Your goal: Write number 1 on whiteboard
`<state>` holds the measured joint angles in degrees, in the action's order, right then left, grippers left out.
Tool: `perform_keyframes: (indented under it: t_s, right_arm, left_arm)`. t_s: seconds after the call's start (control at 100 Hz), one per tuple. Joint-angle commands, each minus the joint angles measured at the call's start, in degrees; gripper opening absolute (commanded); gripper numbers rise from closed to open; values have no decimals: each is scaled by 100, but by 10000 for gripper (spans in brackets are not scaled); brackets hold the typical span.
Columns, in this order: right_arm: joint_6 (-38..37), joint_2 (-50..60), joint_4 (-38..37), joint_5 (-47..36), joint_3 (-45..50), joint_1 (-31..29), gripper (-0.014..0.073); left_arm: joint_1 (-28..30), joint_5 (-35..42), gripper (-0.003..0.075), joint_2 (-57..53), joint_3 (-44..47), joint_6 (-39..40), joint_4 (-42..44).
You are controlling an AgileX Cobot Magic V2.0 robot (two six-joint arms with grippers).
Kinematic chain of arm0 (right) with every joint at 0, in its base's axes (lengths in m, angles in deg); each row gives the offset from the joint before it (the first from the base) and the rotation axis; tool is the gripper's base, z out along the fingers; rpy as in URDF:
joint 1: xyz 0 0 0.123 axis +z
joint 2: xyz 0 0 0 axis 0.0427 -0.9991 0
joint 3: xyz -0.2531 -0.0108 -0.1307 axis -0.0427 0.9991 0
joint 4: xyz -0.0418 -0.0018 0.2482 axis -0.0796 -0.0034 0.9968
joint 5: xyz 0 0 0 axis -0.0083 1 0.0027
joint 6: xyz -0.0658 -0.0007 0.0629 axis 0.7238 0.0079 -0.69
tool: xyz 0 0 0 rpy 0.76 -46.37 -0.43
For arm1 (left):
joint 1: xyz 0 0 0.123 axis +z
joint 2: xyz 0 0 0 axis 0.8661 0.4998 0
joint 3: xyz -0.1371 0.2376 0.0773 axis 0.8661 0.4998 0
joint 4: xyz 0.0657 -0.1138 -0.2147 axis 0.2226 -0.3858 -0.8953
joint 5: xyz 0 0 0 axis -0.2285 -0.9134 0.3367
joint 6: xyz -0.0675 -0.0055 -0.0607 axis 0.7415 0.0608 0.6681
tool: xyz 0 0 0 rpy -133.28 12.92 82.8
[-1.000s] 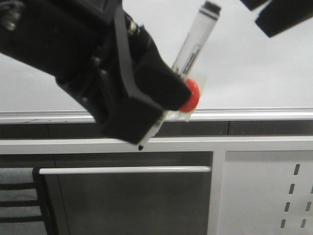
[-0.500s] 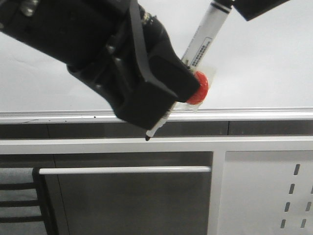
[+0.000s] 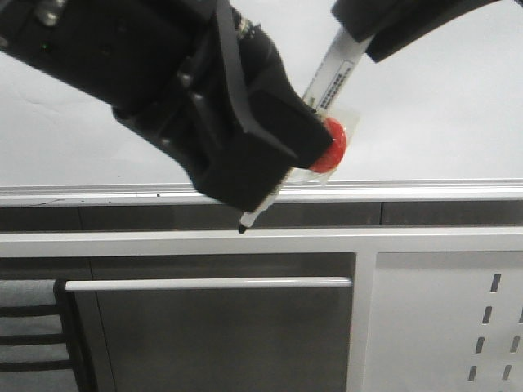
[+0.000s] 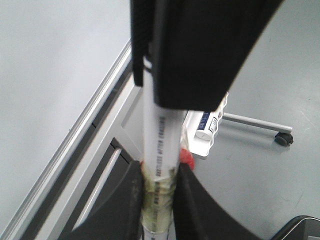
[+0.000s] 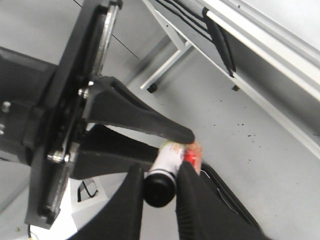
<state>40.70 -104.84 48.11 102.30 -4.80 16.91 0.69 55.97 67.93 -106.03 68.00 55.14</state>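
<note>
Whiteboard [image 3: 441,106] fills front-view backdrop, silver rail below; no stroke visible. Right gripper [image 3: 353,37] has descended onto marker [image 3: 331,77] top since half second ago. Left gripper [image 3: 282,175] pinches marker, tilted.
Left wrist: fingers [image 4: 127,200] clamp barrel.
Right wrist: right gripper's fingers [image 5: 131,200] flank cap end.

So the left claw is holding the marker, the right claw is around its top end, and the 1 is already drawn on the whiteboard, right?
Not quite. No 1 shows yet: in the front view the whiteboard is bare. The rest stands: the left claw grips the marker, and the right claw is around its top end.
</note>
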Motion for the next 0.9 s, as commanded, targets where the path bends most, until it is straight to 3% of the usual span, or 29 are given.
perform_keyframes:
  t_s: [0.0, 0.07, 0.13, 0.28, 0.35, 0.53, 0.71, 0.81, 0.89]
  right_arm:
    - [105, 83, 454, -25, -202, 12, -64]
    - [105, 83, 454, -45, -202, 12, -64]
    - [105, 83, 442, -92, -202, 12, -64]
    - [105, 83, 350, -261, -202, 12, -63]
    - [105, 109, 285, -356, -202, 12, -53]
    - [105, 588, 194, -1014, 209, 12, -43]
    - [105, 1741, 184, -2638, 1431, 12, -43]
    - [105, 2399, 184, -3483, 2066, 124, -43]
    - [105, 2848, 184, -4043, 2417, 349, -43]
  left_arm:
    - [-39, 521, -18, -136, -196, 5, -1]
    - [-39, 499, 15, -136, -196, 5, -65]
    - [-29, 499, 97, -136, -196, 5, -179]
    - [243, 475, 478, -209, -196, 5, -781]
    - [481, 427, 554, -309, -196, 5, -1166]
    - [1067, 114, 543, -840, -196, 5, -1409]
    - [1563, 40, 536, -1604, -86, 5, -1774]
    - [1776, 309, 463, -2049, 127, 5, -2089]
    - [1899, 569, 335, -2337, 377, 5, -2338]
